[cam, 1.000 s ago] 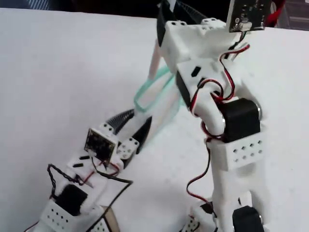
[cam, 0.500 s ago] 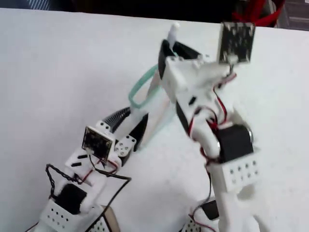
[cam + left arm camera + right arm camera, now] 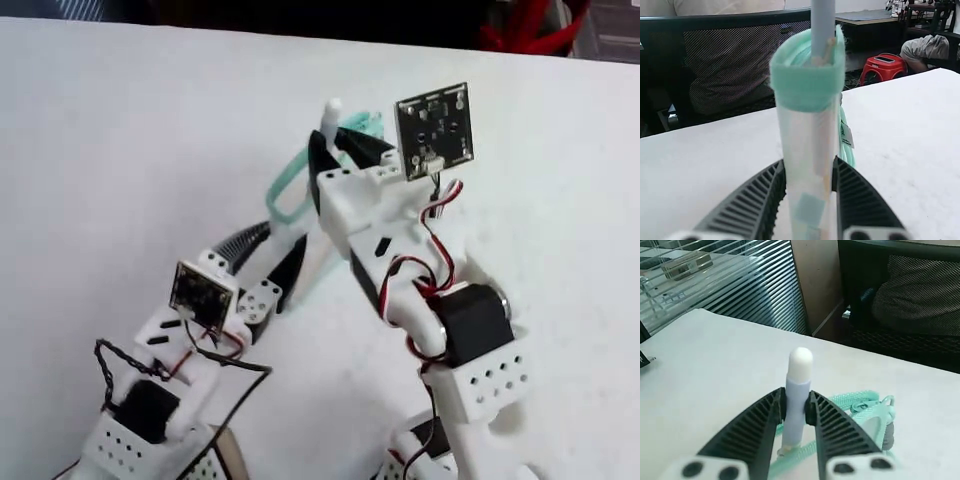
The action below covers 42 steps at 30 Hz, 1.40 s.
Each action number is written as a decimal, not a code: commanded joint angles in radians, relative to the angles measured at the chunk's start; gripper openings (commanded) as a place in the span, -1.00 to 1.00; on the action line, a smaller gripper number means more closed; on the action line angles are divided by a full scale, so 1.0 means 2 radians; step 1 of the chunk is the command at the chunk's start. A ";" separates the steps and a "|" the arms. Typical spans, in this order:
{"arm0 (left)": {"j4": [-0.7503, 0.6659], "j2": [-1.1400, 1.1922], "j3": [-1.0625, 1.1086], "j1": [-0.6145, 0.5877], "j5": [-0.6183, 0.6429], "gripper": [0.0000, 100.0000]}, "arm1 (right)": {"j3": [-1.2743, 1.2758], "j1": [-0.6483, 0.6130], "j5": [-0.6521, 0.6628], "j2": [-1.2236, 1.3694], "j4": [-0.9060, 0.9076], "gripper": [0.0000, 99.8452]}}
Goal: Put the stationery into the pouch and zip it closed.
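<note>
A translucent pouch (image 3: 807, 150) with a teal rim (image 3: 807, 85) stands between the fingers of my left gripper (image 3: 809, 169), which is shut on its body. In the high view the left gripper (image 3: 272, 252) holds the pouch (image 3: 305, 250) at centre left, its teal mouth (image 3: 285, 190) pointing away. A pale blue pen (image 3: 798, 385) with a white cap is clamped in my right gripper (image 3: 796, 397), just over the teal rim (image 3: 865, 410). The pen (image 3: 822, 25) enters the pouch mouth. From above, the right gripper (image 3: 340, 152) sits at the mouth, the pen cap (image 3: 330, 110) sticking up.
The white table (image 3: 120, 120) has free room to the left and far right. Its far edge (image 3: 200, 28) borders a dark mesh chair (image 3: 715, 55). A red object (image 3: 525, 28) lies beyond the back right. Both arms' bodies crowd the near middle.
The right gripper has swung nearer and leftward with the pen, bringing it to the pouch mouth. The teal rim shifted slightly. The left arm stayed put.
</note>
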 commanded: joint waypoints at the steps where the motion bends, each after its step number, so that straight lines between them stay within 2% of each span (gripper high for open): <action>1: -0.010 0.000 -0.002 -0.007 -0.002 -0.71 | 0.001 0.008 0.020 -0.007 -0.013 -0.96; 7: -0.010 0.000 -0.002 -0.006 -0.002 -0.71 | 0.000 0.037 0.077 0.036 -0.010 -0.96; 17: -0.010 0.000 -0.002 -0.007 -0.002 -0.71 | -0.006 0.025 0.071 0.072 0.048 -0.96; 22: -0.010 0.000 -0.002 -0.005 -0.002 -0.71 | -0.074 0.019 -0.025 0.097 0.137 -0.96; 24: -0.010 0.000 -0.002 -0.006 -0.002 -0.71 | -0.115 0.019 -0.041 0.117 0.173 -0.96; 31: -0.010 0.000 -0.002 -0.007 -0.002 -0.71 | -0.207 0.018 -0.045 0.212 0.243 -0.96; 38: -0.010 0.000 -0.002 -0.007 -0.002 -0.71 | -0.284 0.002 -0.041 0.222 0.293 -0.95; 42: -0.010 0.000 -0.003 -0.007 -0.002 -0.71 | -0.286 0.005 -0.041 0.221 0.313 -0.69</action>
